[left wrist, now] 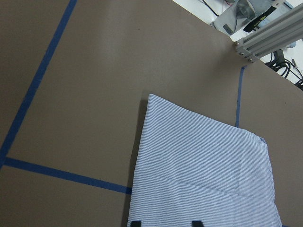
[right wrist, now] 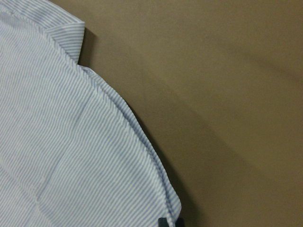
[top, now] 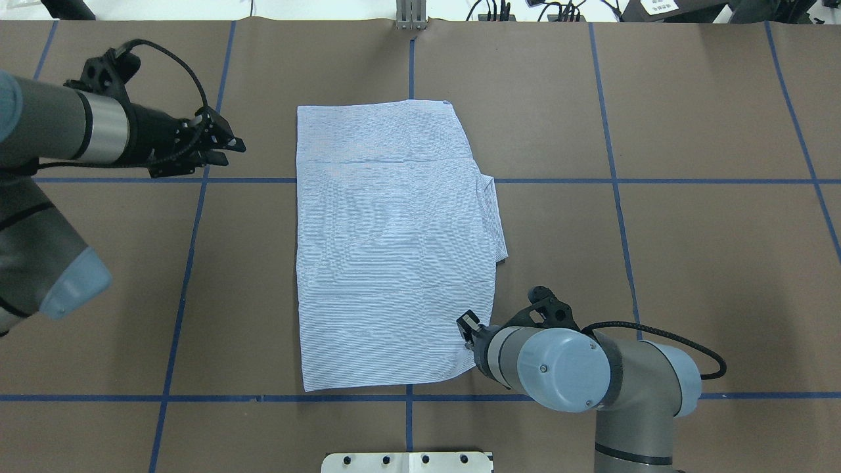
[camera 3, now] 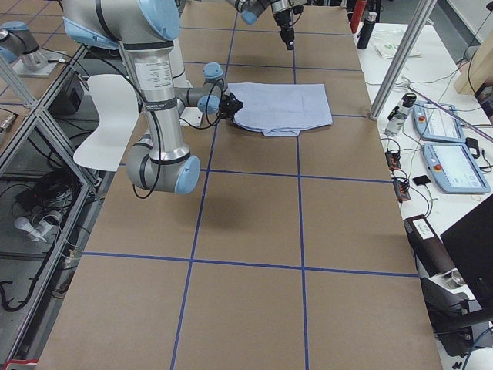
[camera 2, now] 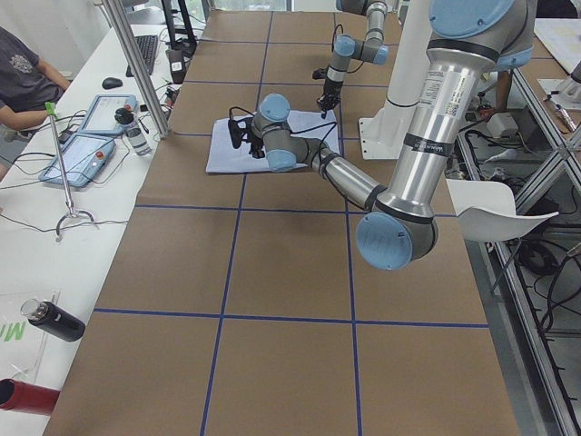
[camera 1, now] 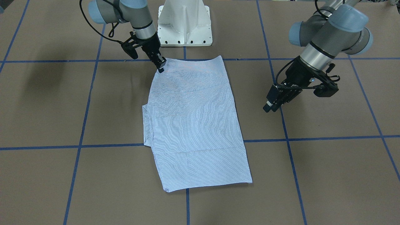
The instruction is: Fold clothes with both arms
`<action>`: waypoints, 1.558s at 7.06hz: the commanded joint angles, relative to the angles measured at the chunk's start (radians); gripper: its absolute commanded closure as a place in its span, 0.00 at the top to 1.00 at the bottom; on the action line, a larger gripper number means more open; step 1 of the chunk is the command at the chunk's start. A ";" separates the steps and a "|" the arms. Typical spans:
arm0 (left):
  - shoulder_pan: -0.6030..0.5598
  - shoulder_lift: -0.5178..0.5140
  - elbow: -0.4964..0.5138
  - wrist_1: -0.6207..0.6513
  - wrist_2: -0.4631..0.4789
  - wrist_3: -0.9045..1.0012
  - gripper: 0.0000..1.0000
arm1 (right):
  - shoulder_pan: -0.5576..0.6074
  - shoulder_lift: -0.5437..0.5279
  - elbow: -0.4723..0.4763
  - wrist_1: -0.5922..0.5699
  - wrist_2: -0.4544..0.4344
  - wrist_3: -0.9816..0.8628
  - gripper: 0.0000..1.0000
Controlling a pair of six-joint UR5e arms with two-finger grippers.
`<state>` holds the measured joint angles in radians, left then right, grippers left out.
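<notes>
The light-blue striped shirt (top: 387, 243) lies folded into a flat rectangle in the middle of the table, with a small flap sticking out on its right side (top: 494, 217). It also shows in the front view (camera 1: 193, 125). My right gripper (top: 468, 328) is at the shirt's near right corner, low on the table. In the right wrist view its fingertips (right wrist: 164, 222) stand close together on the shirt's edge (right wrist: 71, 156). My left gripper (top: 223, 148) is open and empty. It hovers left of the shirt's far part and also shows in the front view (camera 1: 270, 106).
The white pedestal base (camera 1: 184, 25) stands at the table's near edge in front of the shirt. Blue tape lines (top: 617, 180) cross the brown table. A side bench with tablets (camera 2: 86, 136) and bottles runs along the far edge, where a person sits.
</notes>
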<state>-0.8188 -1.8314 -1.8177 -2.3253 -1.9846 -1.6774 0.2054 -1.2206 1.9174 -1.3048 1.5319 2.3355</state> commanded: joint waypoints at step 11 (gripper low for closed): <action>0.682 0.158 -0.132 0.009 0.480 -0.375 0.55 | -0.012 -0.011 0.037 -0.019 0.001 -0.001 0.00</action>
<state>-0.1593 -1.6719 -1.9553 -2.3165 -1.5062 -2.0515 0.1952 -1.2315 1.9556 -1.3236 1.5325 2.3347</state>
